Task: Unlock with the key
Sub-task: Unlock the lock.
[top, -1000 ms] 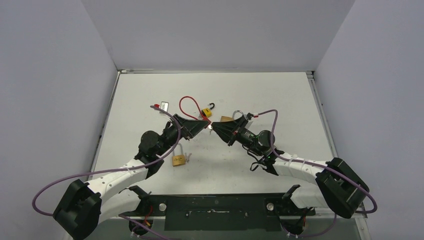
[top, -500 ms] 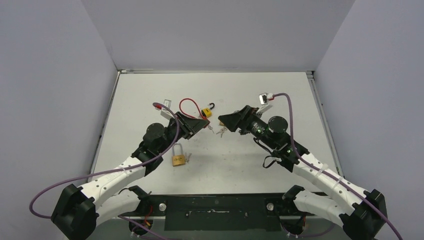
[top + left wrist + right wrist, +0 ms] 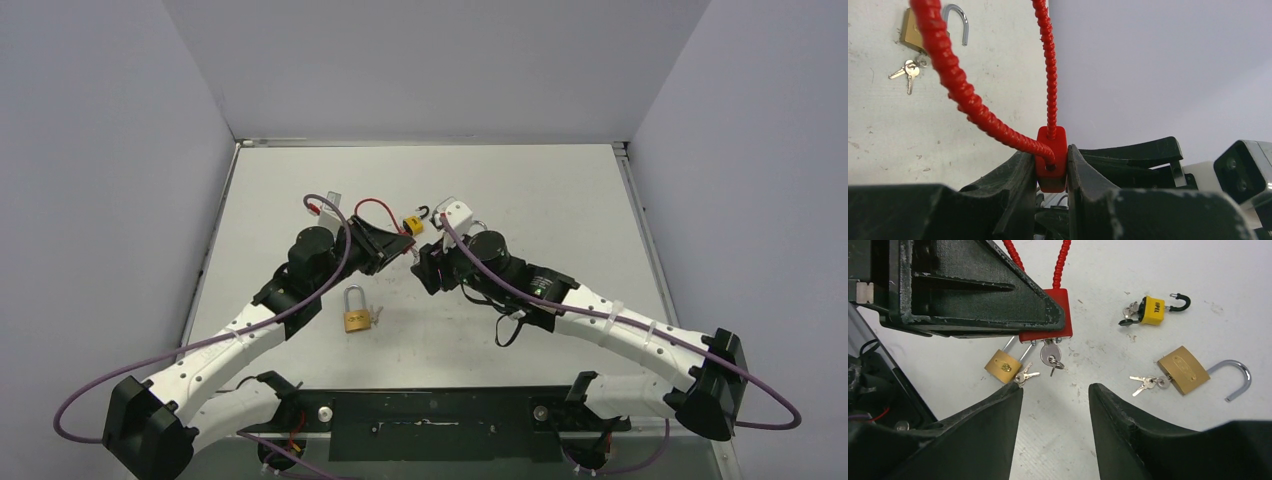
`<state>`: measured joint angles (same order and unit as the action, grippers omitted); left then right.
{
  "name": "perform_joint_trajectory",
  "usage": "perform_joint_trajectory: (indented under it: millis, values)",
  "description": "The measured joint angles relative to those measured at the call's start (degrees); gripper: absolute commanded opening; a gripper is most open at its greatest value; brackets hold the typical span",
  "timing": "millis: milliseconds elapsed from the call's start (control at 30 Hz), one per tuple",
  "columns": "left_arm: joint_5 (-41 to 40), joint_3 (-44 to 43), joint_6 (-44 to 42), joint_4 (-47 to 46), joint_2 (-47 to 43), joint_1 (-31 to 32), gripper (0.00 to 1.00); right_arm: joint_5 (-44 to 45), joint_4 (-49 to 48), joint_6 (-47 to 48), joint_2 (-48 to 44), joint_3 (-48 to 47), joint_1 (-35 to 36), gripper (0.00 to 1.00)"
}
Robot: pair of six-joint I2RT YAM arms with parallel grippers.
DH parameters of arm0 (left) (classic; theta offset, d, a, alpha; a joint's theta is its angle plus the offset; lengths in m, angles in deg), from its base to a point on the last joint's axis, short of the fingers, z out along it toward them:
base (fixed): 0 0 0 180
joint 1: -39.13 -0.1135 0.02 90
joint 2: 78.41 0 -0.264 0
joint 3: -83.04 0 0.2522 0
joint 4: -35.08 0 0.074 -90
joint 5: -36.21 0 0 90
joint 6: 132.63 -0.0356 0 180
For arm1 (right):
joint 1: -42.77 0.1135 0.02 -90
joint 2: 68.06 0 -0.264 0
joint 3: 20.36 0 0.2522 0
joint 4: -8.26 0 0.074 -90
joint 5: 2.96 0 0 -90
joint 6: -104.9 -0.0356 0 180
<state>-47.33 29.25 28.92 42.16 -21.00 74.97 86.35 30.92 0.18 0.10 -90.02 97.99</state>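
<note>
status: left fingers [image 3: 1015,187] pinching red lock [image 3: 1051,160] over the table [image 3: 560,200] | key [image 3: 1049,352] already in its slot | right fingers [image 3: 978,440] spread, just short of key | turn still to do, I think, cable [image 3: 955,82] looks latched

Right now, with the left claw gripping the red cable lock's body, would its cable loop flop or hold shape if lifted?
Probably holds shape: the red cable runs in a smooth arc from the lock body clamped in the left claw. Its ribbed sleeve suggests spring, so it may sway. The key ring under it would likely swing.
</note>
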Motion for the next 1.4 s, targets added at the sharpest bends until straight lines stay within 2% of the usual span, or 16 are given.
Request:
perform_joint_trajectory:
  millis: [267,467,767,833,867,1000,1133,1267,1400]
  values:
    - [1.09,0.00,0.44,0.90,0.02,-0.33,0.00,6.01,0.11,3.13,1.57,-2.08,1.51,0.44]
    - [1.42,0.02,0.85,0.98,0.04,-0.44,0.00,6.91,-0.26,4.00,3.17,-2.58,1.68,0.21]
    - [1.22,0.02,1.33,0.83,0.04,-0.85,0.00,6.47,-0.20,3.39,3.82,-3.23,2.01,0.01]
    - [1.22,0.04,1.33,0.55,0.04,-1.01,0.00,6.19,-0.24,1.75,3.80,-3.23,1.42,0.00]
    - [1.22,0.15,1.36,0.24,0.04,-1.07,0.00,5.64,-0.26,0.44,3.74,-3.23,0.74,0.00]
    - [2.12,1.49,1.60,-1.16,-0.17,-1.01,0.00,1.11,-3.78,-6.03,2.78,-1.95,-4.20,0.24]
    - [3.26,3.17,1.99,-0.94,-0.35,-0.94,0.00,-0.39,-6.01,-7.48,1.60,-1.25,-5.77,0.38]
    - [3.26,3.17,2.29,-0.57,-0.48,-0.94,0.00,-2.01,-6.99,-6.84,0.74,-0.50,-4.35,0.48]
    - [3.13,3.17,2.34,-0.09,-0.74,-0.94,0.00,-3.30,-7.13,-5.33,-1.46,1.42,-3.28,0.52]
